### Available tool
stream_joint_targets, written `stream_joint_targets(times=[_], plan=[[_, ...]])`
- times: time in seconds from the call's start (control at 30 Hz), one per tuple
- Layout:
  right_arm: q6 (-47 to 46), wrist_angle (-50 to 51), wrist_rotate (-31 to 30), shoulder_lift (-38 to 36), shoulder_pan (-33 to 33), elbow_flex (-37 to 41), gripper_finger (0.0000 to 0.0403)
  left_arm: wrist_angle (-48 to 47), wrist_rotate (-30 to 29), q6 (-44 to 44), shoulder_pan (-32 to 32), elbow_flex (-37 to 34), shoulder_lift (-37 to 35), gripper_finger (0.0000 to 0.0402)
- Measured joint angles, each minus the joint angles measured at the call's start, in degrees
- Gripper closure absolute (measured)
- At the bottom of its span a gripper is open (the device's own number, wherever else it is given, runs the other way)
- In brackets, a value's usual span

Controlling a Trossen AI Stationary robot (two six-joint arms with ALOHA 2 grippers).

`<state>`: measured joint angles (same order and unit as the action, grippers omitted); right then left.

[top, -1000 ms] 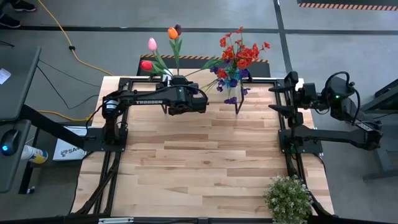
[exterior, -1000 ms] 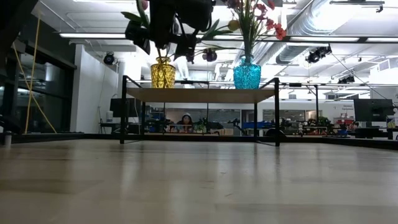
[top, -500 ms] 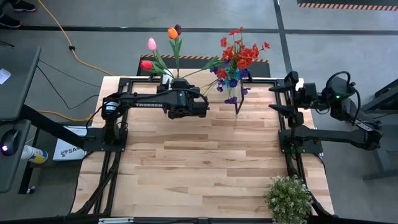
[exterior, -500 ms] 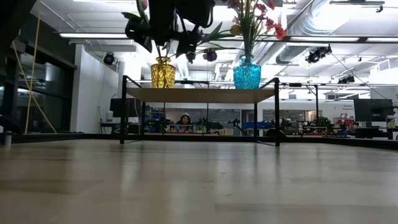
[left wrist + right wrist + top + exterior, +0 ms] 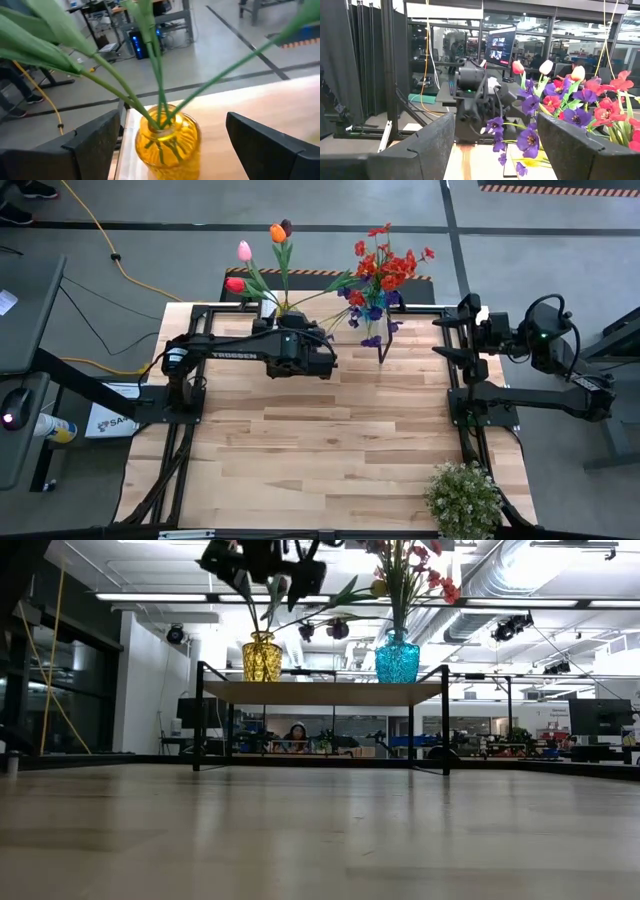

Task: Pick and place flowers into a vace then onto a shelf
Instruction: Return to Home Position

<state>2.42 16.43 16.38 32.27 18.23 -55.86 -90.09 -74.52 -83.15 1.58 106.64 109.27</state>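
Along the counter's far edge: the shelf [image 5: 320, 692] stands on the counter [image 5: 330, 450], with the yellow vase [image 5: 262, 658] and the blue vase [image 5: 397, 658] upright on its plank top.
Left arm [image 5: 225, 348]: reaches from the left edge toward the far edge. Over the last second it has drawn back and lifted away from the yellow vase.
Right arm [image 5: 530, 395]: folded at the far right corner, waiting.
Left hand [image 5: 173, 122]: fingers spread wide and empty. In the low view it hangs above the vase's mouth among the stems, clear of the glass.
Right hand [image 5: 496, 120]: fingers wide apart, holding nothing.
Yellow vase: toward the shelf's left edge, standing free.
Blue vase: toward the shelf's right edge, apart from the yellow one.
Flowers: tulips [image 5: 278, 233] in the yellow vase, red and purple sprays [image 5: 385, 268] in the blue one.
Meaning for the task: placing looks done. Only the retreat seems left, and the wide fingers must clear the stems without snagging.
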Motion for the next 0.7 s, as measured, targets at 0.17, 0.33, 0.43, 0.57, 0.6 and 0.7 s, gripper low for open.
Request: stream_joint_targets(times=[0.17, 0.33, 0.43, 0.57, 0.6, 0.7], plan=[[0.0, 0.02, 0.02, 0.0, -0.02, 0.0, 0.013, 0.05, 0.27, 3.77, -3.11, 2.8, 0.0, 0.0007], [-0.02, 0.03, 0.0, -0.01, 0.01, -0.01, 0.013, 0.05, 0.24, 9.51, -6.85, 7.85, 0.02, 0.0007], [-0.04, 0.04, 0.01, -0.04, 0.01, 0.0, 0.013, 0.07, 0.13, 13.25, -9.41, 11.69, 0.02, 0.0007], [-0.04, 0.02, 0.02, -0.04, 0.0, 0.0, 0.013, 0.05, 0.04, 17.85, -13.19, 17.34, 0.02, 0.0007], [-0.04, 0.04, 0.02, -0.04, -0.02, 0.0, 0.013, 0.07, 0.03, 19.41, -14.2, 18.92, 0.04, 0.0007], [-0.03, 0.03, 0.02, -0.04, -0.02, 0.0, 0.013, 0.07, 0.88, 24.92, -17.37, 23.82, 0.04, 0.0007]])
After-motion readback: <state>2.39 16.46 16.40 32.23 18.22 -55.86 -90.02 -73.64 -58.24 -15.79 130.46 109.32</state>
